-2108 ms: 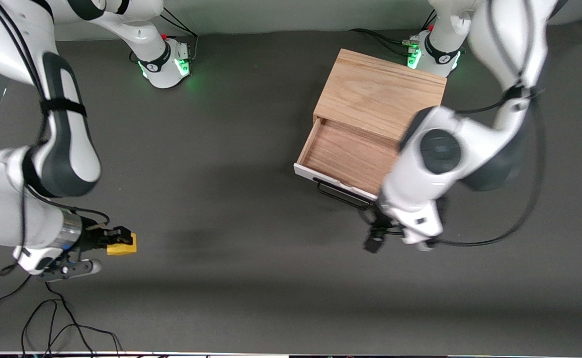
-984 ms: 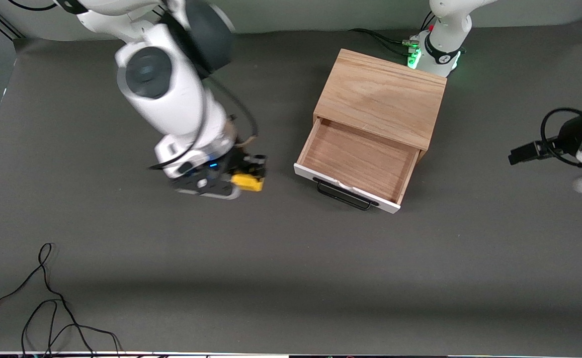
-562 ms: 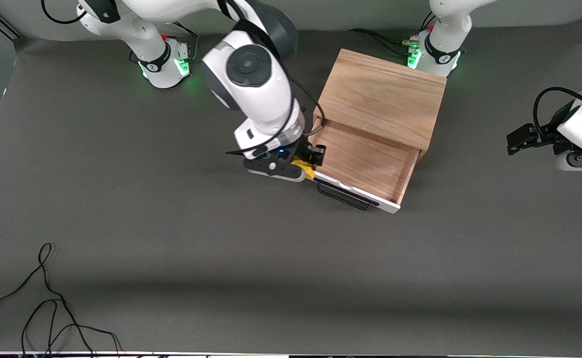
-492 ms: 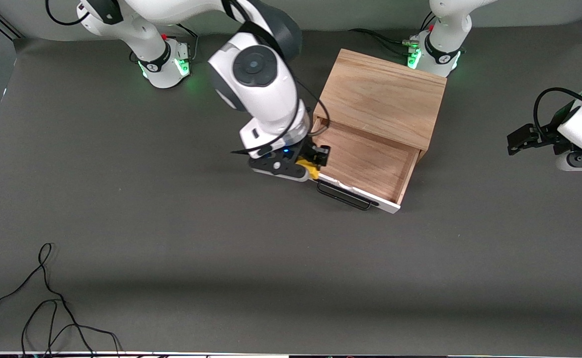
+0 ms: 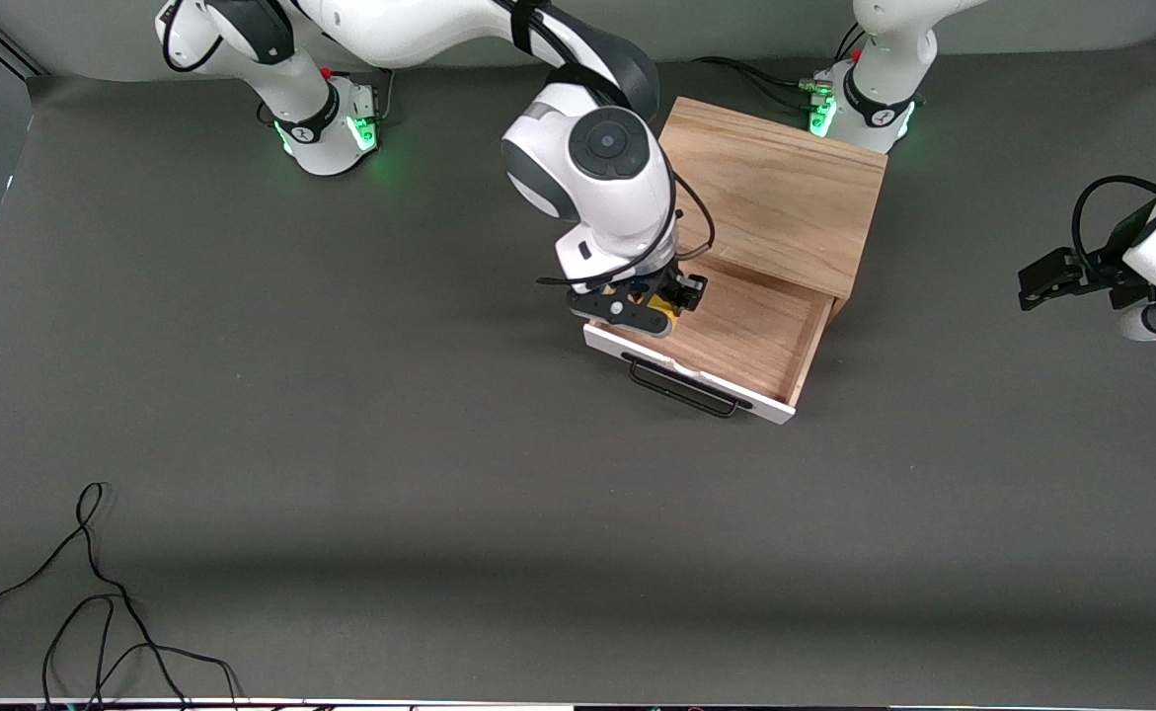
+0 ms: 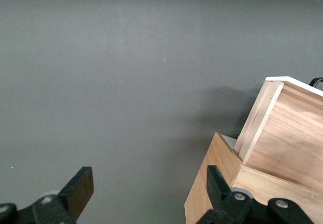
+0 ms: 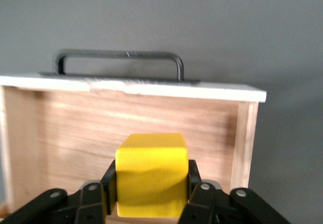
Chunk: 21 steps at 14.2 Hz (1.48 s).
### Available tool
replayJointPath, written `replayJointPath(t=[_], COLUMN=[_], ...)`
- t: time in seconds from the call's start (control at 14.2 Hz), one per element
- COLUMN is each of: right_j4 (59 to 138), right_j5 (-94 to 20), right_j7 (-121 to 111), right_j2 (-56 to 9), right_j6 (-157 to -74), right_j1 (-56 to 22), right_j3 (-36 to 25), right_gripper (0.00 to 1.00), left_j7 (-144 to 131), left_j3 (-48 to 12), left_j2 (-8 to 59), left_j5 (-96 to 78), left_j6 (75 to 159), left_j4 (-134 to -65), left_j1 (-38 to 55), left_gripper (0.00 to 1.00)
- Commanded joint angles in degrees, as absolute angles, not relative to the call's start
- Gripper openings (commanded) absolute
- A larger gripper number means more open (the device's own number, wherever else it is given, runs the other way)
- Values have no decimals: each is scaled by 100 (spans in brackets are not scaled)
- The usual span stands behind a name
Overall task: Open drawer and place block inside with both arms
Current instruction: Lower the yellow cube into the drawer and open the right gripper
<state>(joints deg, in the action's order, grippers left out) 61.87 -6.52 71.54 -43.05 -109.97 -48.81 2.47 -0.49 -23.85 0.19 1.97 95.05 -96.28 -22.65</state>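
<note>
Looking across the dark table (image 5: 341,444), you see the oak cabinet (image 5: 775,188) standing toward the left arm's end, close to that arm's green-lit base. Its drawer (image 5: 735,331) is pulled out toward the front camera, wooden floor exposed, with the white front panel (image 5: 696,377) and black bar handle (image 5: 681,390) on the nearer edge.

Your right arm (image 5: 587,168) reaches from its base over the cabinet's corner, and the right gripper (image 5: 664,301) hangs over the drawer's interior, at the side toward the right arm's end. Its 2 fingers are clamped on the block (image 5: 662,308); in the right wrist view the yellow cube (image 7: 151,176) sits squarely between the black fingers (image 7: 108,186), pinched on 2 sides, with the drawer floor, panel and handle (image 7: 118,62) below it.

Your left arm waits at the left arm's end of the table, its left gripper (image 5: 1051,276) clear of the cabinet. The left wrist view shows those fingers (image 6: 78,191) spread wide apart, holding nothing, with the cabinet's corner (image 6: 217,183) near 1 of them.
</note>
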Motion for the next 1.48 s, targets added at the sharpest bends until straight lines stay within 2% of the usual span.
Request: replayJointPath(t=[0.0,0.21,0.28,0.42,0.56,0.63,0.7,0.77,1.05,1.41], right_j4=[6416,6416,6425,6407,6381,6372,6372,6363,6179,6179], right_j5=[-598,-536,-536,-519,-510,-510,-501,-423,-387,-422], right_j7=[7348,7505,7506,7488,7462,7453,7488,7488,7480,7427], right_j2=[-4455,-4684,-4719,-4834,-4852,-4843,-4825,-4790,-4492,-3614], right_j6=[-10986,-11013,-11021,-11048,-11065,-11065,-11065,-11065,-10847,-10372], right_j1=[-5123,-5247,-5264,-5256,-5230,-5212,-5212,-5212,-5159,-4861], right_j3=[246,281,299,299,299,299,290,290,308,308], right_gripper=[0,0,0,0,0,25,93,100,100,100], left_j7=[105,105,97,97,97,97,105,105,114,298], left_j3=[-2234,-691,-338,-18,-18,-26,-18,-26,-26,-35], left_j2=[-88,-79,-79,-79,-79,-79,-88,-79,-79,-88], left_j5=[114,123,123,141,141,141,141,141,141,123], left_j6=[9598,9624,9624,9624,9624,9624,9633,9642,9651,9571], left_j4=[-9677,-9677,-9677,-9642,-9624,-9615,-9607,-9589,-9510,-9448], left_j1=[-2111,-533,-145,201,185,176,158,150,149,149], left_gripper=[100,100,100,100,100,100,100,100,100,100])
